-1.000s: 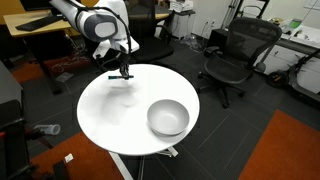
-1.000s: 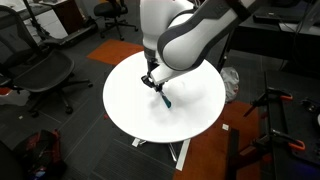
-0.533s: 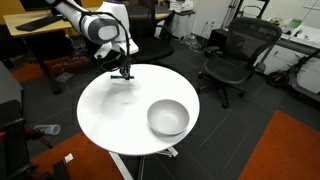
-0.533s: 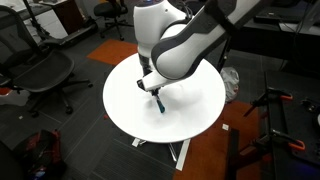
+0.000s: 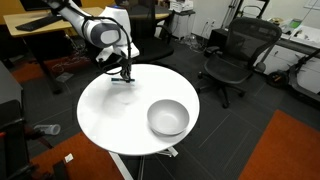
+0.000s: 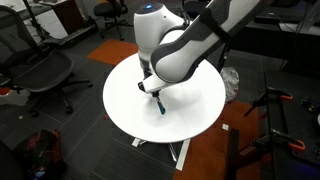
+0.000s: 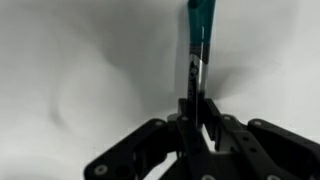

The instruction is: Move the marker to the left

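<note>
Teal marker (image 7: 201, 25) is clamped at its dark end in my gripper (image 7: 197, 108), the jaws closed tight on only that 1 end, so most of the body sticks out past them, unsupported. In an exterior view the marker (image 6: 160, 100) hangs tilted below my gripper (image 6: 150, 86), its free tip low over the white table (image 6: 125, 118); I cannot tell whether it touches. That is my main worry: with so short a hold, a tip dragging on the surface as I travel left could lever the pen round or pull it out. Opening too high would let it drop, roll and perhaps run off the round edge. The grey bowl (image 5: 168, 118) stands well apart from my gripper (image 5: 124, 73), so I judge it no obstacle.
</note>
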Controlling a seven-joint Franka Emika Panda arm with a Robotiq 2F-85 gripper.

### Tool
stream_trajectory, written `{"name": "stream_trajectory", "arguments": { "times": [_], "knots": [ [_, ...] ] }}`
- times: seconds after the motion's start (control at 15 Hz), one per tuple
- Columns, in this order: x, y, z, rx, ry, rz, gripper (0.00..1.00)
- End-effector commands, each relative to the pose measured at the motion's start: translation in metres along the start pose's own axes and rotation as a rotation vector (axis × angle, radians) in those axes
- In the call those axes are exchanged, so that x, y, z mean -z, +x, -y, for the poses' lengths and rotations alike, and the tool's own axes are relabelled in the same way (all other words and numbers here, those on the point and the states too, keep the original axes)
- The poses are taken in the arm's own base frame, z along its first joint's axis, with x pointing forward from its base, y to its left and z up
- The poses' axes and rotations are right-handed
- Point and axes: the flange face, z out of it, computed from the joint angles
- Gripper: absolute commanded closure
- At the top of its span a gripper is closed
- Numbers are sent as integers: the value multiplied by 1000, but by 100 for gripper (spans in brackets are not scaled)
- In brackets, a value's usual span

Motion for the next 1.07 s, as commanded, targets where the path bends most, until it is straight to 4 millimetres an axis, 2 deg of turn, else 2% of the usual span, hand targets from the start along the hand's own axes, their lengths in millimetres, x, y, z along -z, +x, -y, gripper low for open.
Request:
{"name": "stream_trajectory", "arguments": {
  "times": [0.0, 0.13, 0.2, 0.27, 0.73, 0.8, 1.0],
  "knots": [
    [2, 0, -5, -34, 4, 1, 95],
    [1, 1, -5, -28, 3, 3, 95],
    [1, 1, -5, -20, 6, 3, 56],
    [1, 0, -5, -16, 4, 6, 56],
    [17, 0, -12, -18, 18, -23, 5],
    [21, 0, -16, -21, 22, -29, 0],
    [35, 3, -28, -22, 35, -44, 0]
  ]
}}
